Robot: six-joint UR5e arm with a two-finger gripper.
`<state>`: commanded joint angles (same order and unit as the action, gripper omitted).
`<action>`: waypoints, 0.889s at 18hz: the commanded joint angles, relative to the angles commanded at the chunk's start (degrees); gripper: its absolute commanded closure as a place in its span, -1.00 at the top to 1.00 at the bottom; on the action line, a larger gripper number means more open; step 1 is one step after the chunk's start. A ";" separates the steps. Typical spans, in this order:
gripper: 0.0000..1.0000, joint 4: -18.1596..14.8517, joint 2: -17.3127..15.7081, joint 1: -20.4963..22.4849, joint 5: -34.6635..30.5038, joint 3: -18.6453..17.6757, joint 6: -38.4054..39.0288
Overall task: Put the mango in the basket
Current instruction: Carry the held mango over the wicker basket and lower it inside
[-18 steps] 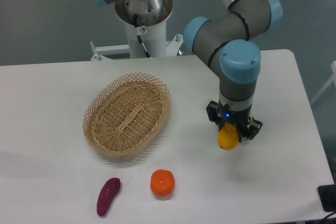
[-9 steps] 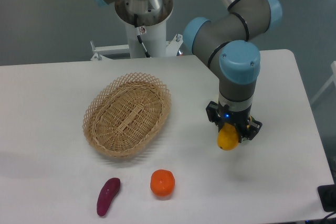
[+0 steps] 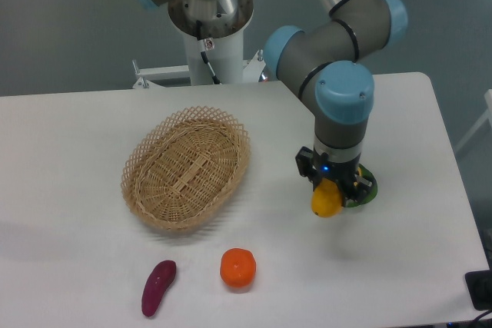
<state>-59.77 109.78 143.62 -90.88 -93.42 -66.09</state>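
The yellow mango (image 3: 325, 201) hangs well above the table at the right, held in my gripper (image 3: 330, 188), which is shut on it. Only the lower part of the fruit shows below the black fingers. The oval wicker basket (image 3: 187, 167) lies to the left of the gripper, about a hand's width away, with nothing inside it.
A round orange (image 3: 238, 267) and a purple sweet potato (image 3: 158, 287) lie near the front edge, below the basket. A dark green leafy vegetable shows on the table just behind and right of the gripper. The arm's base column (image 3: 209, 32) stands behind the basket.
The gripper with the mango has shifted a little to the left, toward the basket, uncovering a green leafy vegetable beneath it. The other fruits have not moved.
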 joint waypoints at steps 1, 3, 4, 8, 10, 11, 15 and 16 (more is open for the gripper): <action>-0.24 -0.09 -0.53 -0.79 0.00 -0.88 0.00; -0.24 -0.17 -2.02 -2.29 0.09 -2.46 0.61; -0.24 -0.26 -2.90 -3.34 0.09 -3.17 0.70; -0.25 -0.35 -5.98 -8.08 0.18 -5.89 3.06; -0.25 -0.26 -6.34 -10.81 0.18 -6.86 4.74; -0.25 -0.26 -6.77 -12.13 0.18 -7.13 5.09; -0.25 -0.18 -7.13 -16.00 0.18 -10.11 5.62; -0.25 0.00 -7.65 -16.35 0.09 -11.33 5.62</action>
<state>-59.77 102.13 127.27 -90.79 -104.75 -60.47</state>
